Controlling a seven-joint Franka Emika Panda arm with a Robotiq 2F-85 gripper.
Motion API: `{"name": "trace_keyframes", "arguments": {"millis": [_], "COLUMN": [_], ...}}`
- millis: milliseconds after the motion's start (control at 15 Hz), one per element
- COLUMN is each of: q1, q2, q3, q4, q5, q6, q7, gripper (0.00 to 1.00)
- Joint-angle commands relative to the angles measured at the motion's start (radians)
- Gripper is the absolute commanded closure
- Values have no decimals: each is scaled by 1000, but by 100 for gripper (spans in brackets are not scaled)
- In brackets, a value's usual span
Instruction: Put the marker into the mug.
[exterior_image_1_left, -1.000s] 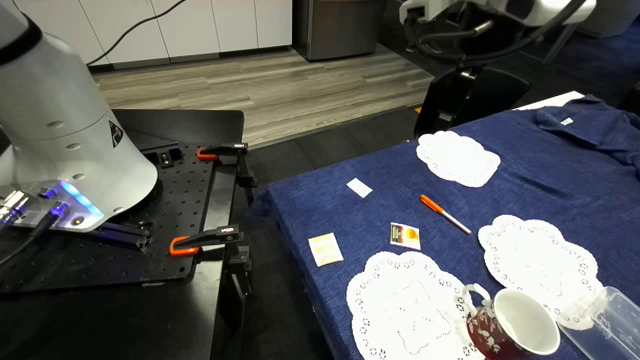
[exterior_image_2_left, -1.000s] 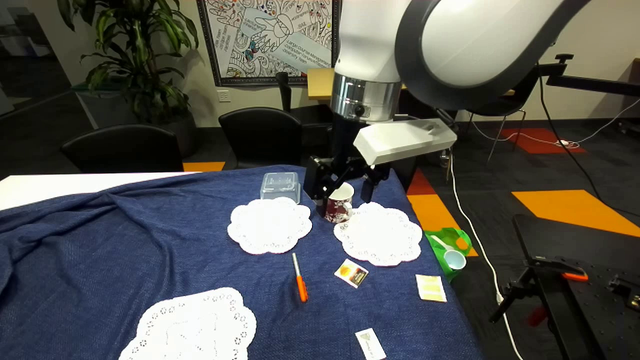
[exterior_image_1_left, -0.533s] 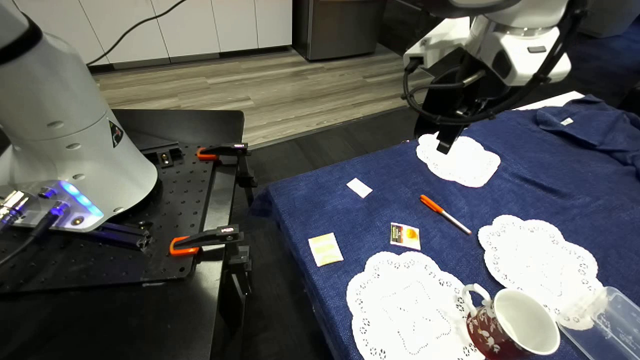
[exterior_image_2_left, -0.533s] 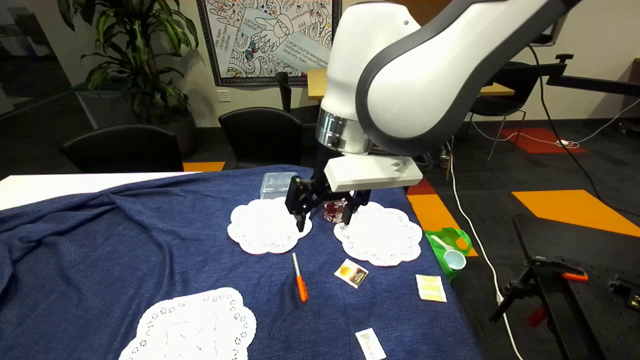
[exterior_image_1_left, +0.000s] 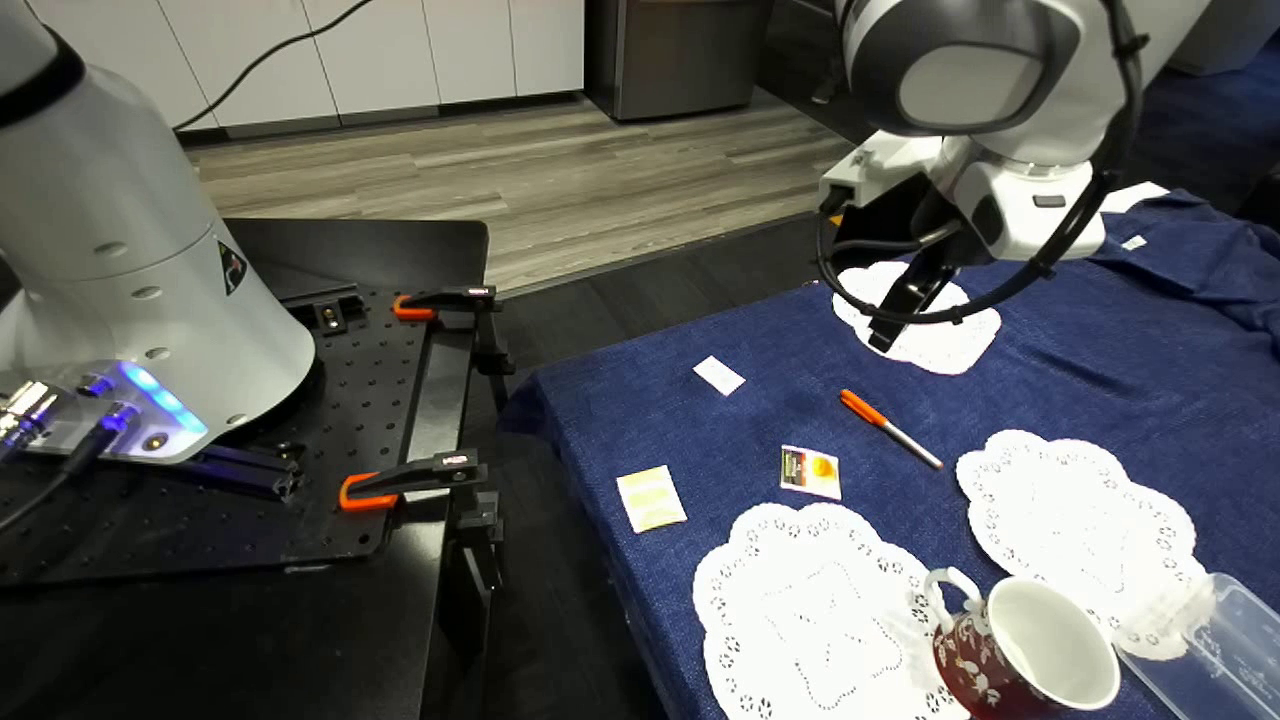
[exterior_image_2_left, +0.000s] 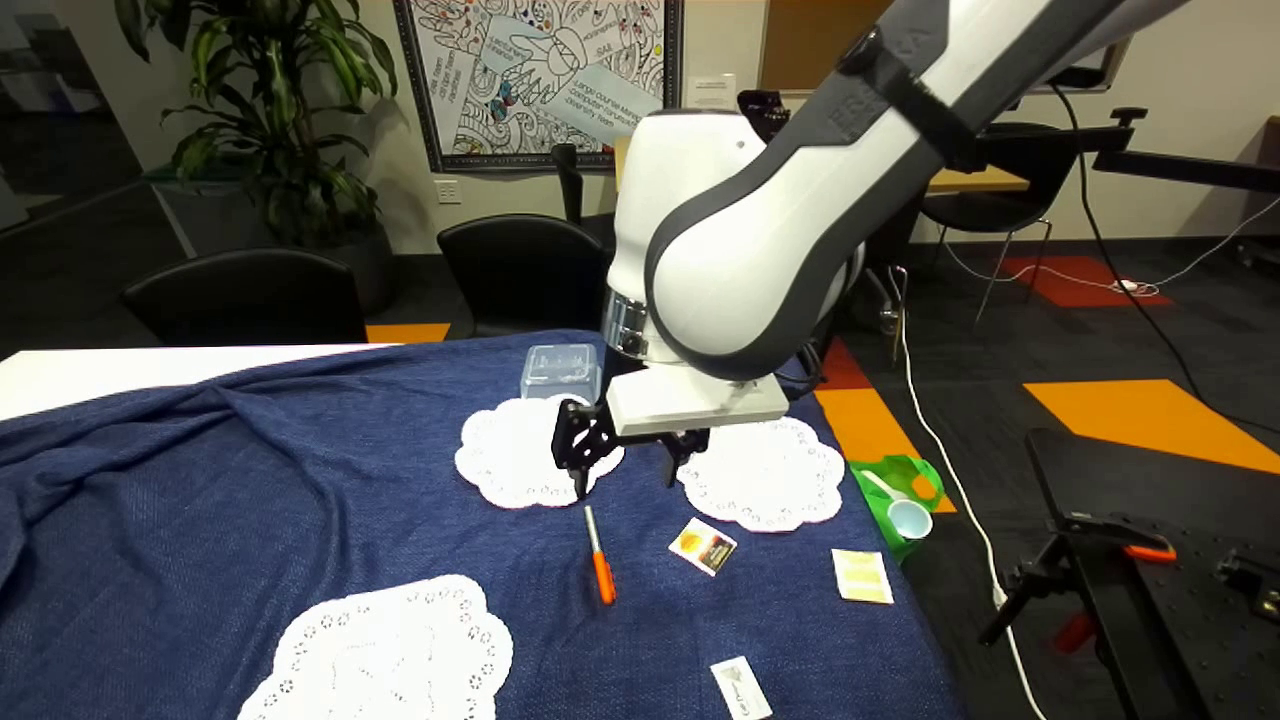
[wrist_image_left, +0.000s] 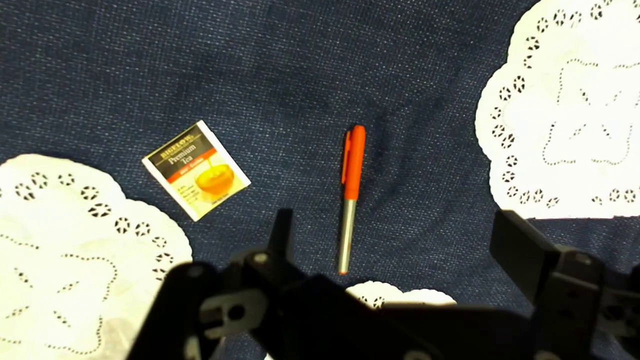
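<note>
The marker (exterior_image_1_left: 890, 428), with an orange cap and pale silver body, lies on the blue cloth. It also shows in an exterior view (exterior_image_2_left: 600, 560) and in the wrist view (wrist_image_left: 351, 195), its silver end toward my jaws. My gripper (wrist_image_left: 394, 215) is open and empty above the cloth. In the wrist view the silver end lies between the fingers in the picture, nearer the left one. In an exterior view the fingertips (exterior_image_2_left: 626, 486) are just beyond the marker's silver end. The mug (exterior_image_1_left: 1055, 640), white inside and reddish-brown outside, stands upright; the arm hides it in an exterior view.
White lace doilies (exterior_image_1_left: 1085, 520) lie around the marker, and one lies beside the mug (exterior_image_1_left: 815, 610). A tea packet (wrist_image_left: 196, 170) lies beside the marker. A yellow packet (exterior_image_1_left: 652, 498) and a small white packet (exterior_image_1_left: 719, 375) lie nearer the table edge. A clear plastic box (exterior_image_2_left: 560, 370) stands near the mug.
My open gripper has come down and moved closer to the marker. The arm now covers the mug in an exterior view. The marker and mug have not moved.
</note>
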Motion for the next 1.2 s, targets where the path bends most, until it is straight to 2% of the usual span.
{"name": "trace_keyframes", "arguments": {"millis": [0, 933, 1133], "q1": [30, 64, 69], "q2": [85, 278, 308], "q3": [-26, -64, -73], "q4": [64, 180, 215], "q5": [26, 31, 28], "q6": [47, 67, 57], "q7": [15, 43, 61], "gripper": [0, 0, 11]}}
